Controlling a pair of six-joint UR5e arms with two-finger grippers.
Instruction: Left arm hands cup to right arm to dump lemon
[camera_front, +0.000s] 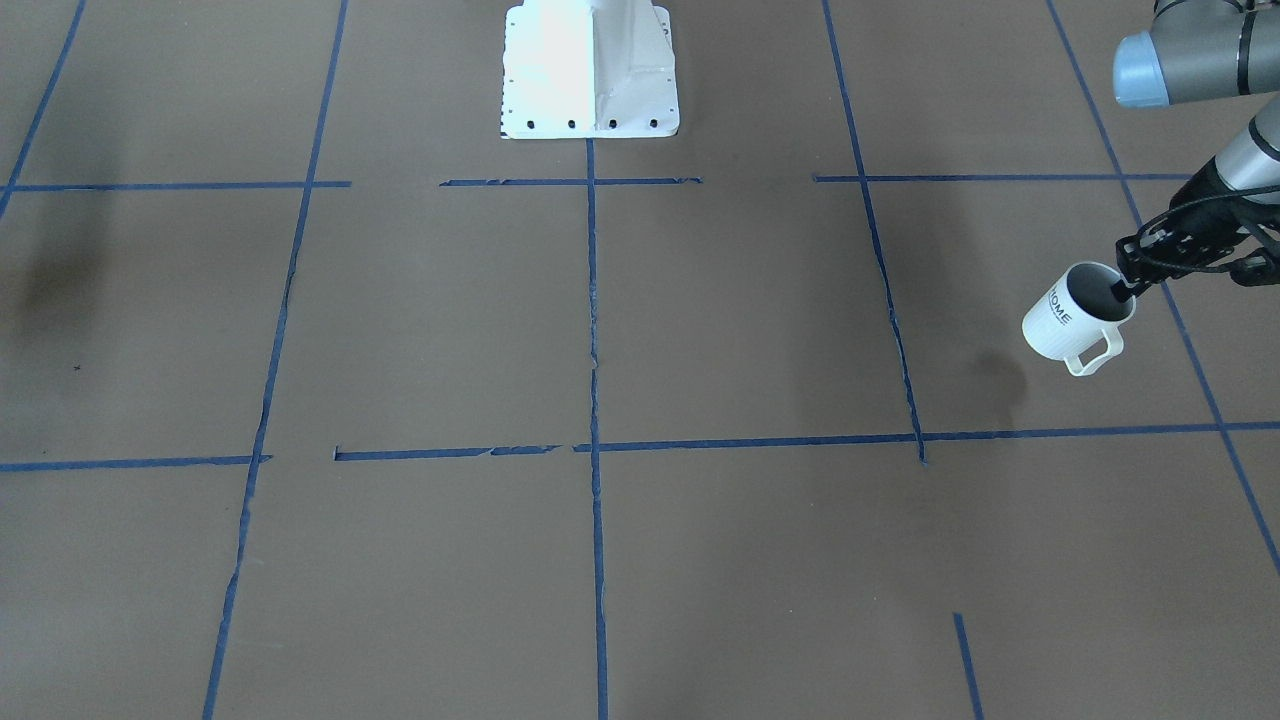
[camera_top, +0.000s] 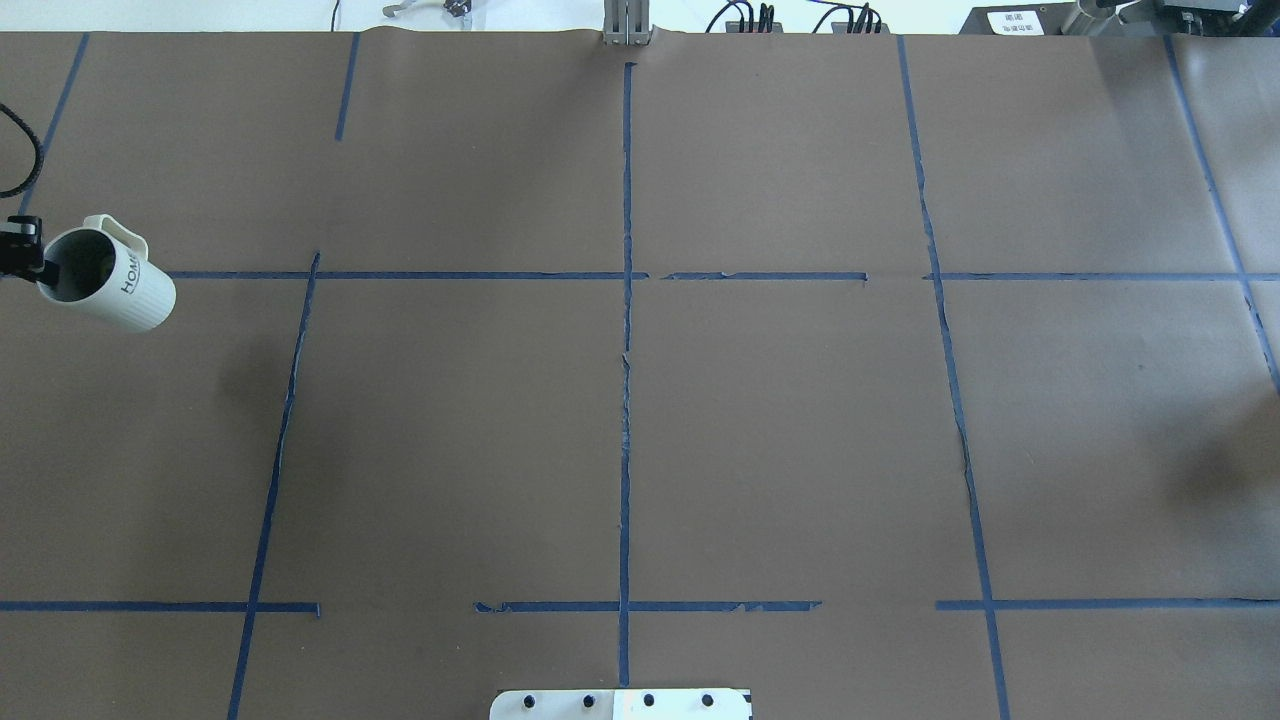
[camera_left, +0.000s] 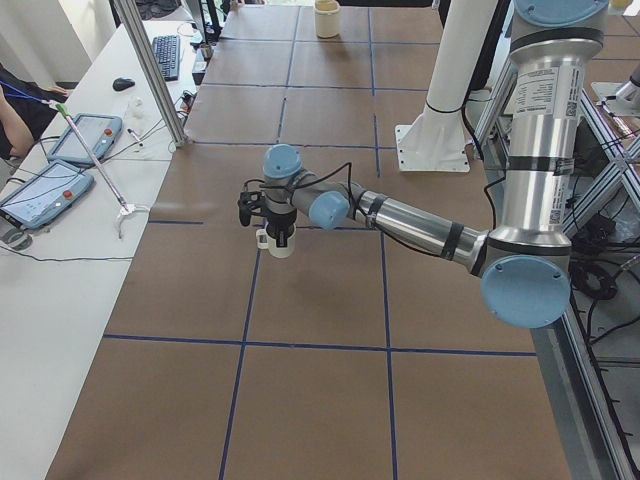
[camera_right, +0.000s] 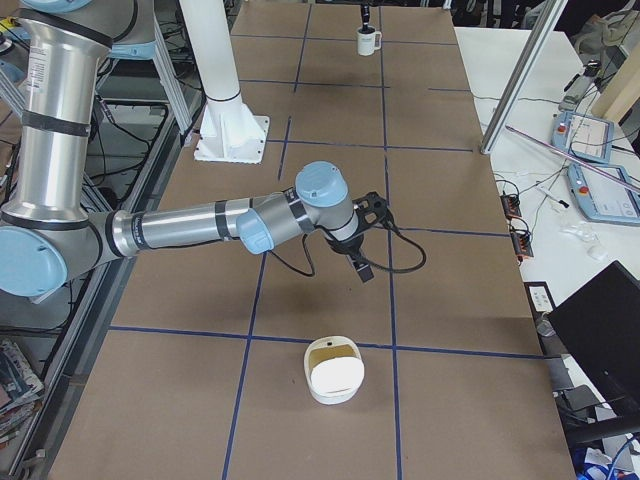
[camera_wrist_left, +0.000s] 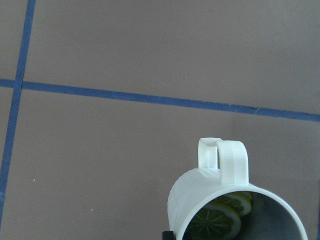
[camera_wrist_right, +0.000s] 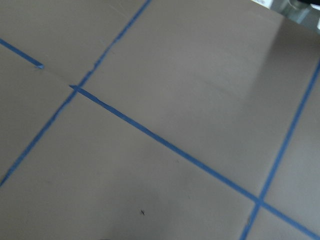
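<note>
The white ribbed "HOME" cup (camera_front: 1075, 320) hangs tilted above the table, its shadow on the paper below. My left gripper (camera_front: 1128, 288) is shut on its rim, one finger inside the mouth. Overhead, the cup (camera_top: 112, 288) and left gripper (camera_top: 38, 268) are at the far left edge. In the left wrist view the cup (camera_wrist_left: 220, 185) fills the bottom, handle away from the camera, with lemon slices (camera_wrist_left: 220, 220) inside. My right gripper (camera_right: 360, 268) shows only in the exterior right view, high over the table, far from the cup (camera_right: 368, 42). I cannot tell if it is open or shut.
A white bowl-like container (camera_right: 335, 370) sits on the table near my right gripper. The white robot pedestal (camera_front: 590, 70) stands at mid-table. Blue tape lines grid the brown table cover (camera_top: 780, 430). A side table with tablets (camera_left: 45, 190) runs along the operators' side.
</note>
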